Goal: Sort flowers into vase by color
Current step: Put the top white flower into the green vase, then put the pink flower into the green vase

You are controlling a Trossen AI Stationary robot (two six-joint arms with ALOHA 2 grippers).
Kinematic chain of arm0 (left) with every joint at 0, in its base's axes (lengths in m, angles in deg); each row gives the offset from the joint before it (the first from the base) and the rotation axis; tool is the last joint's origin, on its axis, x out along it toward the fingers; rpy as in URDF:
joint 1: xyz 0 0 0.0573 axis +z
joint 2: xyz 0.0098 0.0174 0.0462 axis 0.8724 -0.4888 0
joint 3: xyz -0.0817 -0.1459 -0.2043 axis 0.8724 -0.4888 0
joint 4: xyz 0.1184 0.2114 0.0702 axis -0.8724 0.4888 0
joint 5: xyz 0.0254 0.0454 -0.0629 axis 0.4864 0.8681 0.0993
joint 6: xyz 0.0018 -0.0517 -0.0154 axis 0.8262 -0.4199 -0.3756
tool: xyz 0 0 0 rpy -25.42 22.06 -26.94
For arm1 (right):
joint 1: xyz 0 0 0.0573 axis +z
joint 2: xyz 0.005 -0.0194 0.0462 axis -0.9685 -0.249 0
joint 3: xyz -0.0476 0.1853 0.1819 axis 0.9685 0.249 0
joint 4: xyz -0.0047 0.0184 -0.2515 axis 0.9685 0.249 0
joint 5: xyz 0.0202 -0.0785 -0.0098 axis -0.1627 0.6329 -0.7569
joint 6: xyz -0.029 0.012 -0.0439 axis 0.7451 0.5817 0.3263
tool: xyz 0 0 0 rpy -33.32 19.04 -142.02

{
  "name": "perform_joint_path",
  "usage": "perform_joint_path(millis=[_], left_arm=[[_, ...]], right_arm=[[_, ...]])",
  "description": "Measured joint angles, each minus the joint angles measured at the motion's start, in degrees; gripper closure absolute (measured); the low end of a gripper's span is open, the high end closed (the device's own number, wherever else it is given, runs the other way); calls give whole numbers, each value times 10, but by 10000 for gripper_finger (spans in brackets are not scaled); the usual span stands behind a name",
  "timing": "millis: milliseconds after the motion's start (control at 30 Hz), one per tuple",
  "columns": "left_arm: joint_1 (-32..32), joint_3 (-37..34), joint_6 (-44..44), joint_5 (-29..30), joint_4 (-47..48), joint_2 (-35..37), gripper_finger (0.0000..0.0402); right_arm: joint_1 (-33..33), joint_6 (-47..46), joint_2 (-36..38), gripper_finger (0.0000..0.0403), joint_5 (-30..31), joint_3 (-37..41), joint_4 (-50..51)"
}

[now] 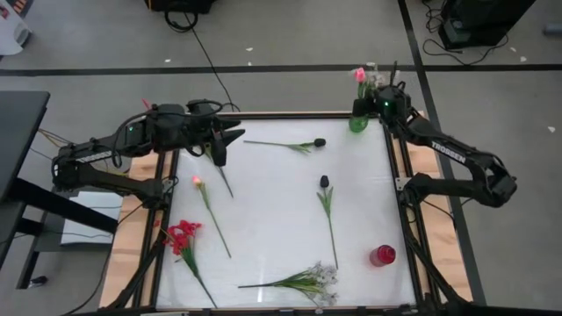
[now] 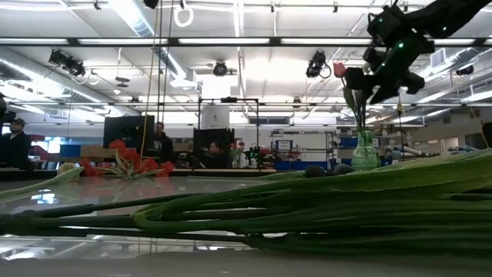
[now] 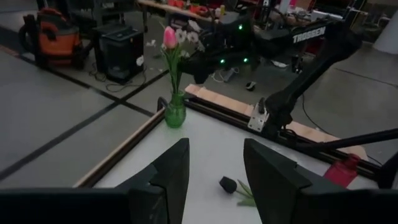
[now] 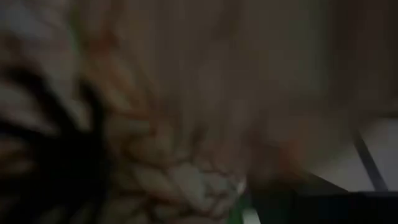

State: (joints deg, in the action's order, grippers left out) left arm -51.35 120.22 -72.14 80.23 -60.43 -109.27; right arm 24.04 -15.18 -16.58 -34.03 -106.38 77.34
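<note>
A green glass vase [image 1: 357, 124] stands at the table's far right corner with a pink tulip [image 1: 360, 75] upright in it. My right gripper [image 1: 367, 105] hovers right beside the tulip [image 2: 339, 69], above the vase [image 2: 364, 151]; its own wrist view is a blur. My left gripper [image 3: 214, 146] is open and holds nothing, above the far left of the table [image 1: 230, 145]. Lying flat on the table are two dark-bud flowers [image 1: 299, 143] [image 1: 325, 183], a pink tulip [image 1: 198, 183], a red cluster [image 1: 182, 235] and a white spray [image 1: 309, 281].
A red vase [image 1: 382, 255] stands near the table's right edge toward the near side. A bare green stem [image 1: 225, 181] lies just below the left gripper, its head hidden. The middle of the white table top [image 1: 272, 202] is bare. A wooden rim frames the table.
</note>
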Motion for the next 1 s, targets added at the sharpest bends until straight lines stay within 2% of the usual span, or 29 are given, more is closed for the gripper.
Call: perform_joint_path(millis=[100,267,567,800,1000], left_arm=[[0,0,-7,0,3,0,244],[0,0,-13,0,10,0,244],[-24,1,-1,-6,61,-14,244],[-49,0,14,-7,103,-14,244],[-49,0,14,-7,185,-12,244]], right_arm=[[0,-27,13,252,-10,-24,96],[0,-67,22,252,-77,-67,223],[24,-169,52,252,-170,-90,378],[124,-285,81,252,-192,-90,413],[261,-409,68,252,-149,-90,409]])
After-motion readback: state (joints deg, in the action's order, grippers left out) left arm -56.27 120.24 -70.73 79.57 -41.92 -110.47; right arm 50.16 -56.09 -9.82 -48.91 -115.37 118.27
